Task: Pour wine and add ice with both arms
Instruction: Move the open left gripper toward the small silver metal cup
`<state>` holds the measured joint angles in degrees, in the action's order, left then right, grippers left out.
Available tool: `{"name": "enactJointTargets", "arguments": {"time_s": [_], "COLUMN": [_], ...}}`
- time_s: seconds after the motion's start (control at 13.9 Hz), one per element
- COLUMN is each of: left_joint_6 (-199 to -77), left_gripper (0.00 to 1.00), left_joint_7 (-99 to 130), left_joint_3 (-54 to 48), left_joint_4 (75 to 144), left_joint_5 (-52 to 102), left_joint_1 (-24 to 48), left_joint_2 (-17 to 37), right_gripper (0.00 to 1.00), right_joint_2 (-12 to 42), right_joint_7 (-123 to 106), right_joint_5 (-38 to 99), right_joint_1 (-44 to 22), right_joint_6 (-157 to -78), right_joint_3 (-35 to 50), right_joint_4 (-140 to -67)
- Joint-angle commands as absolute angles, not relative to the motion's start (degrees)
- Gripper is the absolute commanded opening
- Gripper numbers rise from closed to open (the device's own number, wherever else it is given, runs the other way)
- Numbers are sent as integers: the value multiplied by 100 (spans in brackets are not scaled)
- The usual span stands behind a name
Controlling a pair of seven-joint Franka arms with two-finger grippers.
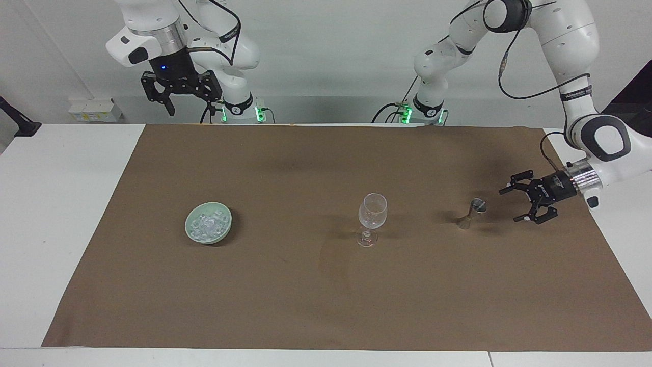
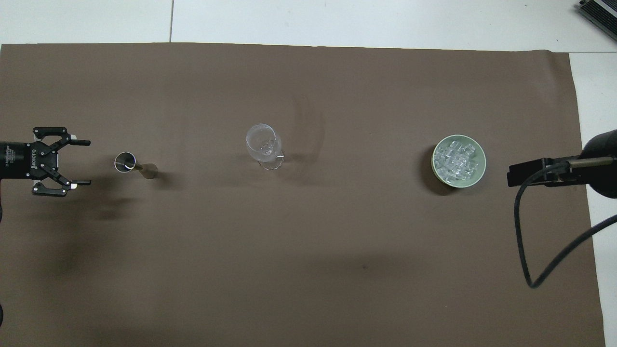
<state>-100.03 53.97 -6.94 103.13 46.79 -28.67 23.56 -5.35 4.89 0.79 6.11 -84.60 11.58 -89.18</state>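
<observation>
A small metal jigger stands on the brown mat toward the left arm's end. My left gripper is open, low over the mat, level with the jigger and a short gap from it, fingers pointing at it. A clear stemmed glass stands upright mid-table. The ice fills a pale green bowl toward the right arm's end. My right gripper waits, open and empty, raised high near its base.
The brown mat covers most of the white table. A black cable hangs from the right arm near the bowl. A black clamp sits at the table's edge past the right arm.
</observation>
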Motion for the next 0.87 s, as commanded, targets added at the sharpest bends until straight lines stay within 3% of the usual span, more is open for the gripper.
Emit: {"name": "enactJointTargets", "arguments": {"time_s": [0.0,0.79], "left_joint_6": [-10230,-10643], "left_gripper": [100,100], "left_joint_7": [5388,4052], "left_joint_3": [-756,-800], "left_joint_4": [10660,11408], "left_joint_5": [5174,6091], "left_joint_1": [-2909,-2584], "left_joint_2": [2399,2408], "right_gripper": [100,100], "right_joint_2": [-562,-562], "right_joint_7": [369,369], "right_joint_5": [193,193], "right_joint_1": [738,729], "right_joint_6": [-8464,-8464], "right_joint_3": [1213,1213], "right_joint_4": [-8938,-8938]}}
